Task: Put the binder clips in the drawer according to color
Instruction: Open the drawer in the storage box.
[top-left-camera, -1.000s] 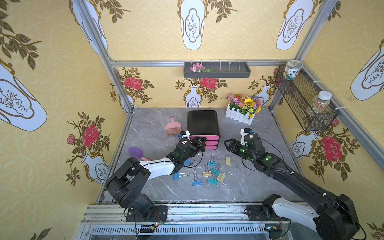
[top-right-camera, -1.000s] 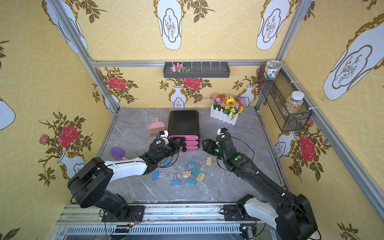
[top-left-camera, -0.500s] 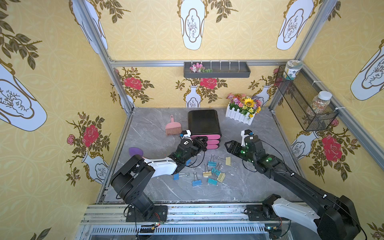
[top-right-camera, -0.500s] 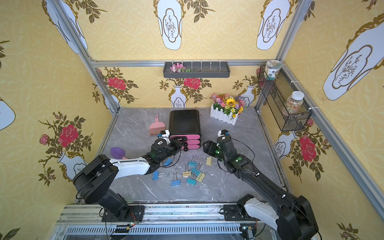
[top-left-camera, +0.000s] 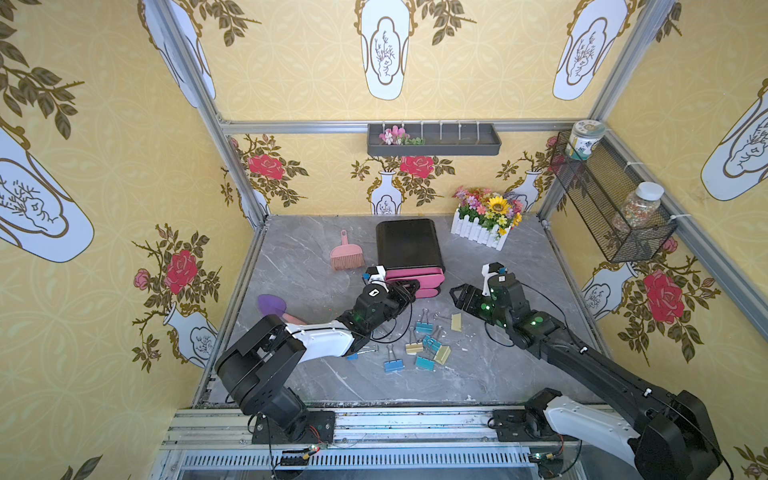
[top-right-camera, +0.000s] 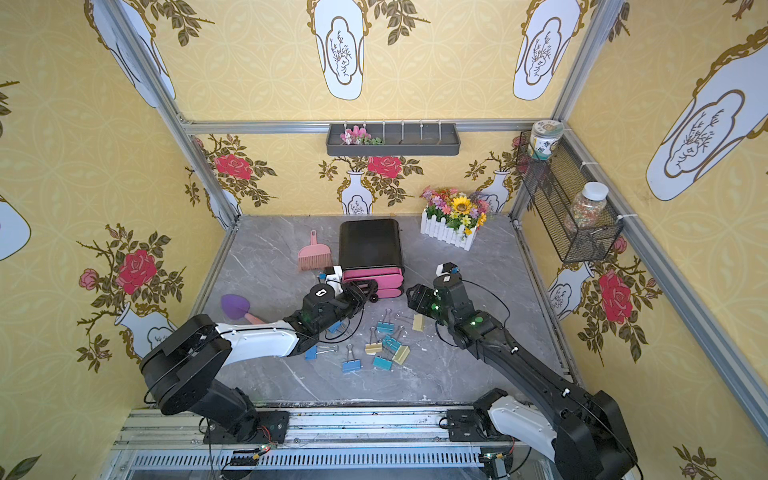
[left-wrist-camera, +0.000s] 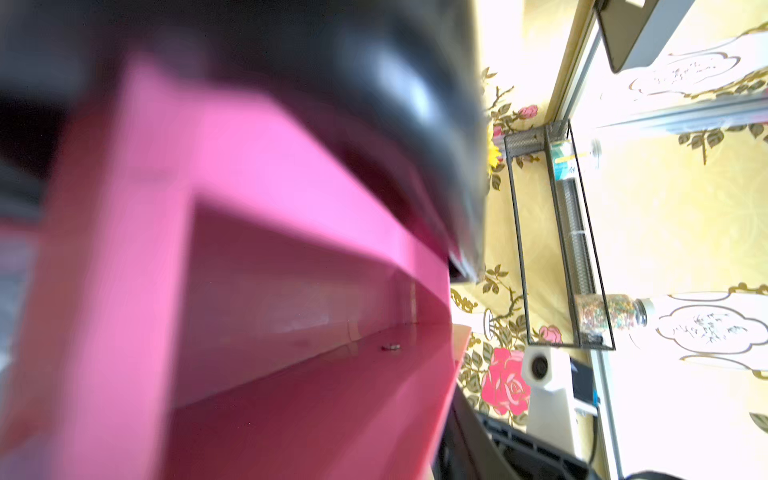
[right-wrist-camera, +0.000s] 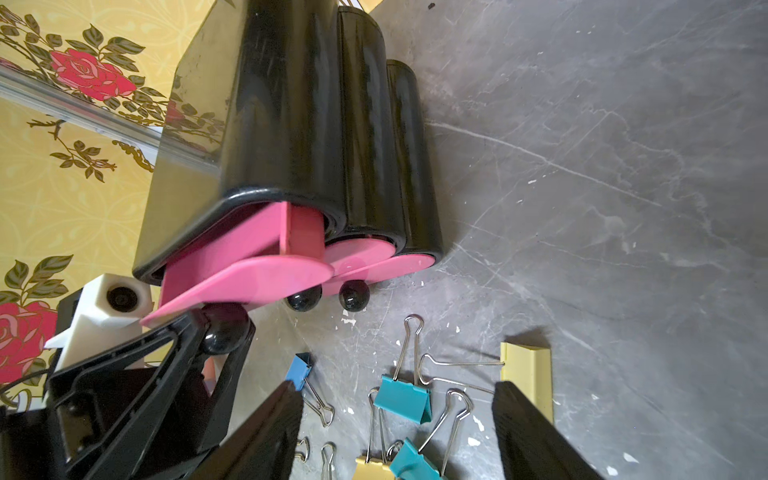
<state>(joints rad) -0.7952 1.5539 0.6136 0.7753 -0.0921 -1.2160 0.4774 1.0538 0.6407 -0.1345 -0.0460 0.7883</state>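
Knob (right-wrist-camera: 226, 330) of top drawer (right-wrist-camera: 249, 249) is now clamped by left gripper (top-left-camera: 406, 289), narrowed from a wider gape a second ago.
In both top views binder clips (top-right-camera: 384, 345) are left loose on the table (top-left-camera: 478, 374), none sorted yet. Left wrist: drawer interior is shown part-open, no clips inside. Right wrist: right gripper (right-wrist-camera: 395, 388) is held wide, nothing gripped, over clips.

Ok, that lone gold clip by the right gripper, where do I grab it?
I'd take the gold clip by its body, across the narrow width, from straight above with the right gripper. It lies flat and alone, and its wire handle looks too thin.
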